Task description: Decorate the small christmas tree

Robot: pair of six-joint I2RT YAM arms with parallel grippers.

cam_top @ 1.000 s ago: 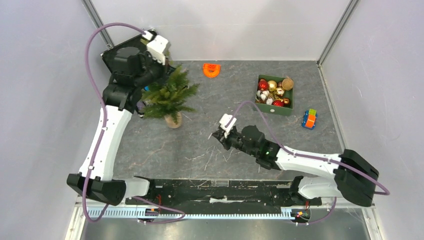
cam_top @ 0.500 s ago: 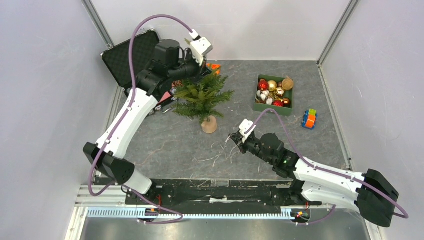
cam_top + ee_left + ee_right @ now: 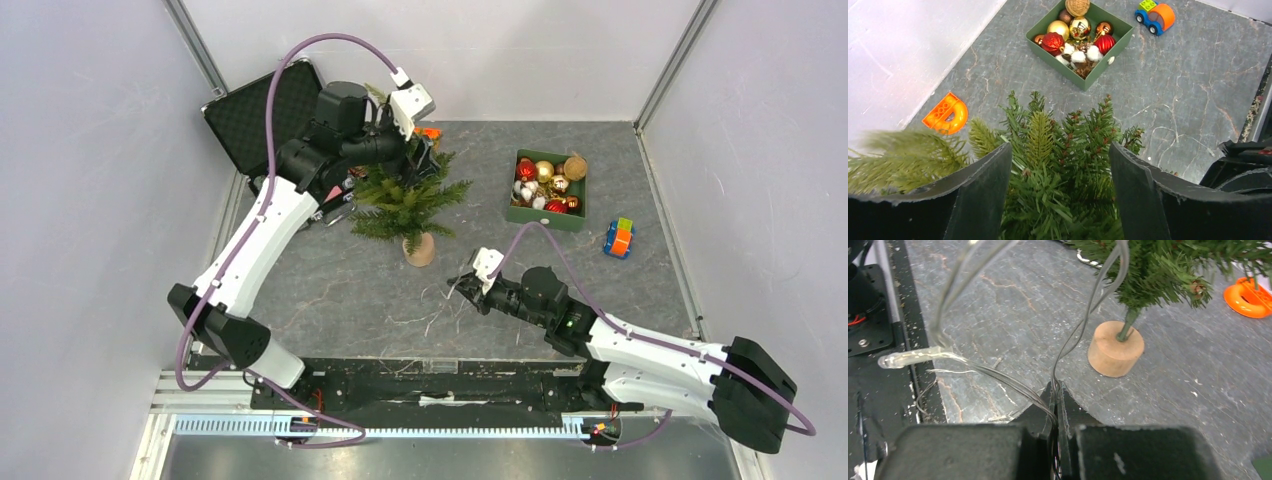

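**Left claw on the tree crown, right claw pinching a light wire**

- Writing: nothing legible. The orange piece (image 3: 946, 113) on the far side of the table (image 3: 330, 290) is shaped like a letter D. Any print on the toy car (image 3: 619, 237) is too small to make out.
- The small christmas tree (image 3: 408, 195) is at centre-left, just right of the open black case (image 3: 250, 115). Its wooden stump (image 3: 1115, 355) sits on the table surface and its stem leans.
- Left gripper (image 3: 1060, 200): above the crown, fingers (image 3: 983, 195) part-way in, one on each side of the upper branches. Foliage fills the gap. It looks like a hold on the tree, though the contact itself is buried in needles.
- Right gripper (image 3: 468, 287): low over the table, near and to the right of the stump, apart from it. Its jaws are pressed together on a thin wire light string (image 3: 1088, 315). The wire loops up toward the branches, and one clear bulb (image 3: 903, 359) hangs to the left.
- Around: a green box (image 3: 548, 190) of red, gold and white ornaments stands far right, well apart from the tree. The toy car is just right of the box. From above, the left arm and the branches partly hide the orange piece.
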